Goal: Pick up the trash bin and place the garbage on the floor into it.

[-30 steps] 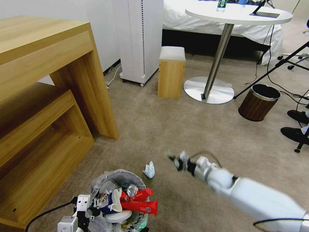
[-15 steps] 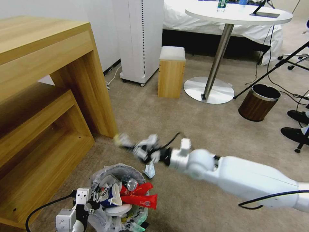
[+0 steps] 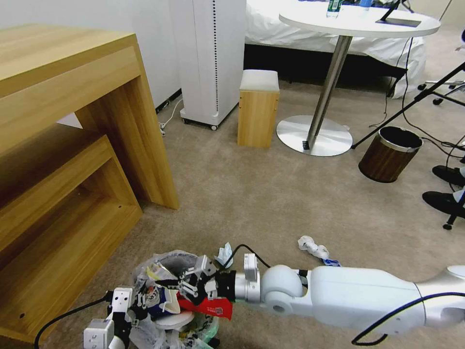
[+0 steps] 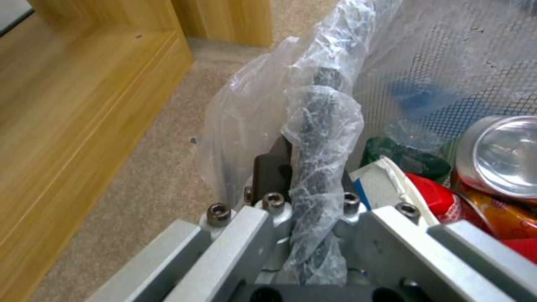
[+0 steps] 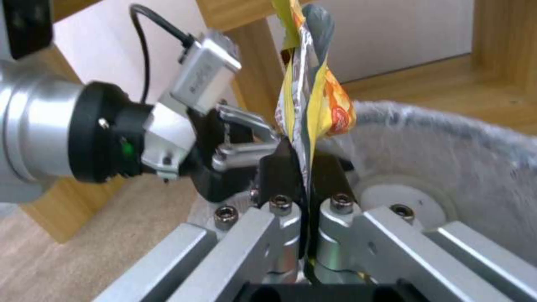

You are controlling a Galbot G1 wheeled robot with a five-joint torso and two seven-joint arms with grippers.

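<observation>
The right gripper (image 5: 306, 167) hangs over the trash bin (image 3: 167, 264) at the near left of the carpet, jaws clenched on a yellow-orange wrapper (image 5: 310, 96). The left gripper (image 4: 305, 167) pinches the bin's bag-covered rim. A crumpled tissue (image 3: 224, 254) lies just beyond the bin, a twisted paper (image 3: 313, 247) farther right

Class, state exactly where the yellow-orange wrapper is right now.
The yellow-orange wrapper is pinched in the right gripper, over the open trash bin, low in the head view beside the left gripper.
</observation>
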